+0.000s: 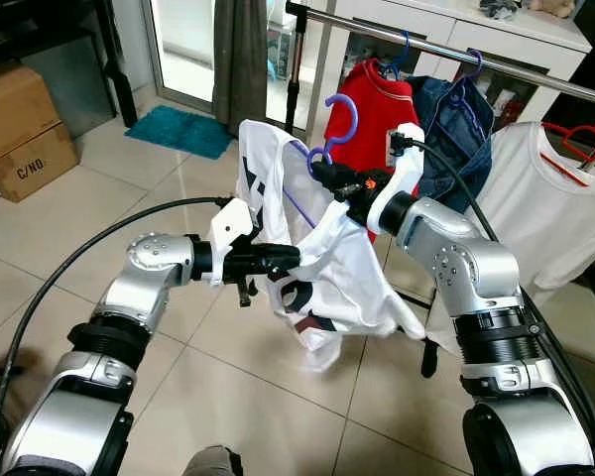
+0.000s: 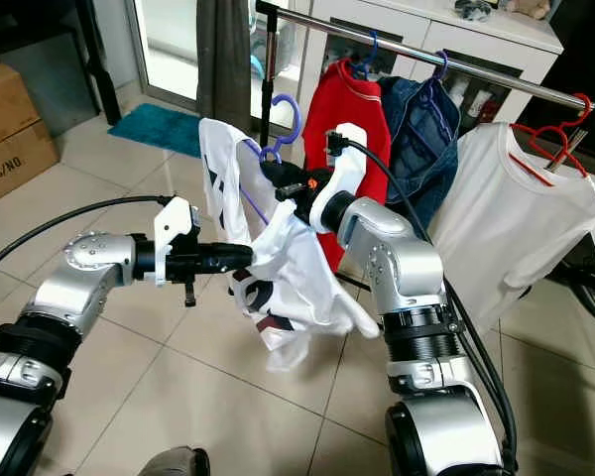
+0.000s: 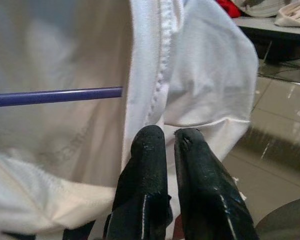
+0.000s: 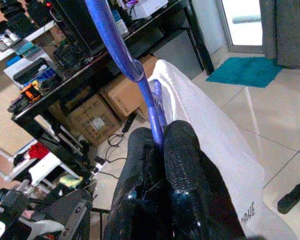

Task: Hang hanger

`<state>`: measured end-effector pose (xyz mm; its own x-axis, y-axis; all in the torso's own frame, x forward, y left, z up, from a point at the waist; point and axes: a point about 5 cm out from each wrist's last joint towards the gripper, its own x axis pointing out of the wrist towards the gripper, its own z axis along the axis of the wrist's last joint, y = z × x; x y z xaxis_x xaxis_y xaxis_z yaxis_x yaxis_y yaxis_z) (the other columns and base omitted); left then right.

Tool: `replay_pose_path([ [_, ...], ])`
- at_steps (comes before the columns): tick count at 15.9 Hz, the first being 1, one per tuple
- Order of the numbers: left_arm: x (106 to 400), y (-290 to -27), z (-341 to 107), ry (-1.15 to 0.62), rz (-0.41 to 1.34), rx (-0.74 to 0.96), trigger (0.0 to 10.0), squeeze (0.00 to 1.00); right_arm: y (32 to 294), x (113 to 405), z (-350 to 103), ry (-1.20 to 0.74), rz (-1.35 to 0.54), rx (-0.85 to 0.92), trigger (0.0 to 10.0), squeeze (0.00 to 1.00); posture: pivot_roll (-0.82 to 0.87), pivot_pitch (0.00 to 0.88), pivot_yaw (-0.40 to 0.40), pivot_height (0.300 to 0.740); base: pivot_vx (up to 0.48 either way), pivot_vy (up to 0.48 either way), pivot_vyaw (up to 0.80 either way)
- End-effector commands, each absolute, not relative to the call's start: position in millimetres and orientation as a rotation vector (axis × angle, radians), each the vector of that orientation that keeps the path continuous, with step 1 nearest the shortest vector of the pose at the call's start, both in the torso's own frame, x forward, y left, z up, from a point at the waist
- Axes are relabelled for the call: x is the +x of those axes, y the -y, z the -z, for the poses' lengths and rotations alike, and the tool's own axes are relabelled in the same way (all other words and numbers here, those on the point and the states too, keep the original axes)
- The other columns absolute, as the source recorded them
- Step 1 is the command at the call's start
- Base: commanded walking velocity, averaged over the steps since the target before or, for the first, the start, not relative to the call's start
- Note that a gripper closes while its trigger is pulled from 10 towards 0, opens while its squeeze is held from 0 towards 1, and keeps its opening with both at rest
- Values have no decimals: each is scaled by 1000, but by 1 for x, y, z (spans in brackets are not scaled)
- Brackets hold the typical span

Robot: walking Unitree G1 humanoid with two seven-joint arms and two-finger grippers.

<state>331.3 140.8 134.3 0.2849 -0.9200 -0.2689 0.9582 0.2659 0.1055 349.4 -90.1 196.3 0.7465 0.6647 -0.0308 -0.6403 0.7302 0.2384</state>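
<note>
Your right tool [image 4: 160, 145] is clamping the purple hanger [image 1: 339, 124] below its hook, short of the rail [image 1: 535, 77]; your left tool [image 3: 170, 145] is pinching the white shirt [image 1: 327, 268] draped on it.

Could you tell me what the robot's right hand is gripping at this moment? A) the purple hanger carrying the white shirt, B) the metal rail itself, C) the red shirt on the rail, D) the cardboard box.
A: the right hand is closed on the neck of the purple hanger, with the white shirt draped from it, short of the rail.
</note>
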Motion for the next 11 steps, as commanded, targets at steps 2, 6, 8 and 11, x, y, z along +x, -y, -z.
replay_pose_path([
  [2,332,-136,-136,-155,1302,274,0,0,97,348,-199,-101,-704,214,10000,0,-12,0,-79,740,0,0,0],
  [6,333,-135,-139,-134,1301,270,0,0,96,348,-199,-105,-705,208,10000,0,-12,0,-79,740,0,0,0],
  [8,336,-134,-146,-100,1296,274,0,0,95,347,-198,-116,-699,185,10000,0,-11,0,-79,740,0,0,0],
  [11,336,-136,-173,22,1279,234,0,0,95,347,-188,-151,-671,124,10000,0,-11,0,-79,740,0,0,0],
])
